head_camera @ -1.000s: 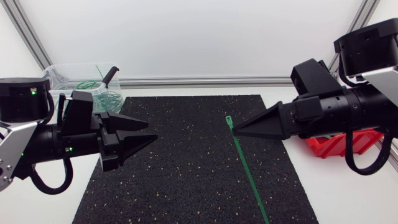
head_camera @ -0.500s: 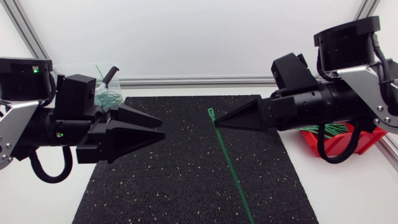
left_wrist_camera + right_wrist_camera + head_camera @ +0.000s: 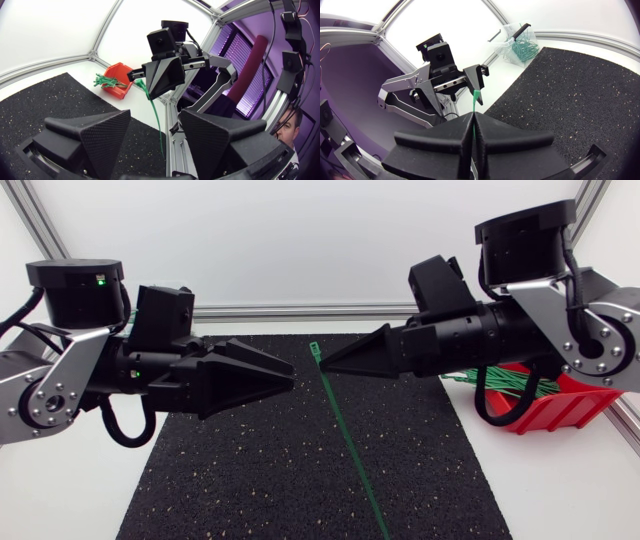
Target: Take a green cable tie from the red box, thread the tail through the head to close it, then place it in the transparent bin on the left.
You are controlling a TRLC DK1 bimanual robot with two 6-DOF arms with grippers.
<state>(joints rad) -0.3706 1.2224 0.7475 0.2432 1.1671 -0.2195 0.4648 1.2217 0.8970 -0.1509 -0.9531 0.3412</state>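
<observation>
Threading looks the risky part from here. The right end effector (image 3: 325, 364) is clamped on the tie (image 3: 346, 438) only just below its head, so the long tail hangs free toward the near edge of the mat (image 3: 230, 470). That tail could swing or twist away when the left end effector (image 3: 283, 383) goes for it. A grab too close to the head could also knock the two wedge tips together, since they stand near each other, and a loose pinch could let the tie slide or drop onto the surface (image 3: 570, 490). Both arms are raised above the mat and held roughly level, reaching in from their sides so the end effectors point at each other across the middle. The left one has its fingers spread with nothing between them, and the tie lies ahead of it, not touching. The box (image 3: 548, 408), at the right, holds more green ties. The bin (image 3: 519, 41) sits far left, well apart from the held tie.
</observation>
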